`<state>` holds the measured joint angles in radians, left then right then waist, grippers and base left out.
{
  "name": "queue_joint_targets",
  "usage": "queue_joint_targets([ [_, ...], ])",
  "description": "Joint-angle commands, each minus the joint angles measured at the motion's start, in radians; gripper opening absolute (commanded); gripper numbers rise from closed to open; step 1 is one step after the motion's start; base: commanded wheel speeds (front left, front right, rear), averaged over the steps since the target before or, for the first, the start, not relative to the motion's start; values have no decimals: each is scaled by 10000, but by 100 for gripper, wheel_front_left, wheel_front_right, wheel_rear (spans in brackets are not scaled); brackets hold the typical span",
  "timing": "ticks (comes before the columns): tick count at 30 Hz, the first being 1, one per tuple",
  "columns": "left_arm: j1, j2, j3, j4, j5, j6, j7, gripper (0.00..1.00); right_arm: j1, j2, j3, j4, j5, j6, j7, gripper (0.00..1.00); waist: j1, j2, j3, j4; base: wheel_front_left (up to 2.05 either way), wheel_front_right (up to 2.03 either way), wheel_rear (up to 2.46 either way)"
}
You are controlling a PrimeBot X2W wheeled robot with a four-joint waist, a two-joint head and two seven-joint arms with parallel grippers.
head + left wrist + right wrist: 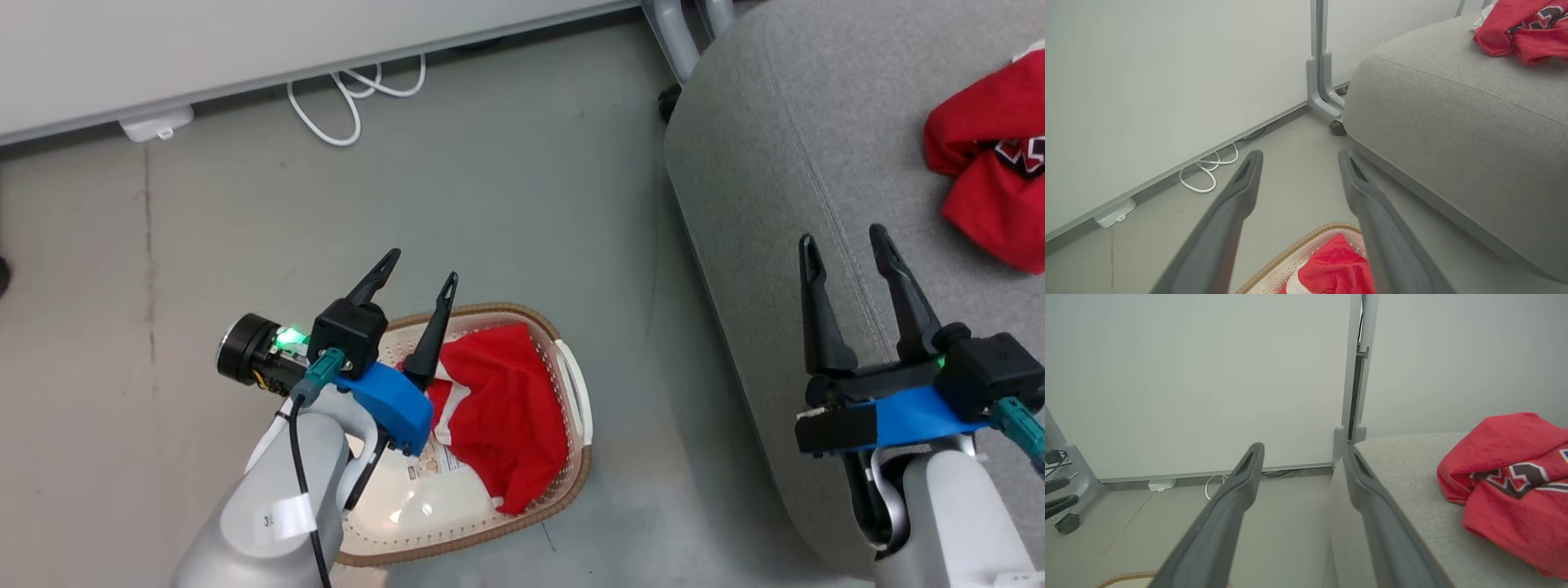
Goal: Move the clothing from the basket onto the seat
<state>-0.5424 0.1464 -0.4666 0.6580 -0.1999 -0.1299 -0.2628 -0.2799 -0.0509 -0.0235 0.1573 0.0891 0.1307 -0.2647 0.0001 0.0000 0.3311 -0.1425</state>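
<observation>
Lettered garment: bright red and crumpled, it lay on the seat toward the right edge of the head view, with dark-and-white lettering showing in a fold (part of it was cut off by that view's edge).
White-trimmed garment: also red, it sat bunched in the right half of the basket, pressed against the perforated wall.
Basket: cream-white with a brown woven-look rim, it stood on the floor just beside the seat's left side; a paper label lay on its bare bottom.
Seat: a large light grey cushion with rounded edges and a seam, far bigger than the basket.
Left end effector: its fingers were spread and held nothing; it hung over the basket's far left rim, with one finger crossing the white-trimmed garment in the head view.
Right end effector: its fingers were likewise spread and empty, over the near left part of the seat, well apart from the lettered garment.
Surroundings: a white cable looped on the floor by the foot of a pale wall panel, near a small white box.
</observation>
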Motion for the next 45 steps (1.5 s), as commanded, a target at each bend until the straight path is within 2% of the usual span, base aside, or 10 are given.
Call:
queue_joint_targets([
  [1,-219,66,-61,82,-36,-4,-30,100,-168,8,12,-60,10,1,6,100,-1,0,499,-307,0,0,0],
  [11,-1910,487,-2048,2074,-508,-5,-30,100,-1393,8,122,-534,194,1,6,100,-1,0,2326,-708,0,0,0],
  [22,-3304,393,-4259,4273,-1281,-6,182,100,-2328,8,252,-967,375,1,6,100,-1,0,3904,-943,0,0,0],
  [34,-4456,619,-6255,5083,-2249,-6,1047,100,-2972,8,295,-1406,507,1,6,100,-1,0,5507,-1158,0,0,0],
  [45,-5402,966,-7459,5616,-2566,-6,1316,100,-2982,8,382,-2189,589,1,6,100,-1,0,6685,-1326,0,0,0],
])
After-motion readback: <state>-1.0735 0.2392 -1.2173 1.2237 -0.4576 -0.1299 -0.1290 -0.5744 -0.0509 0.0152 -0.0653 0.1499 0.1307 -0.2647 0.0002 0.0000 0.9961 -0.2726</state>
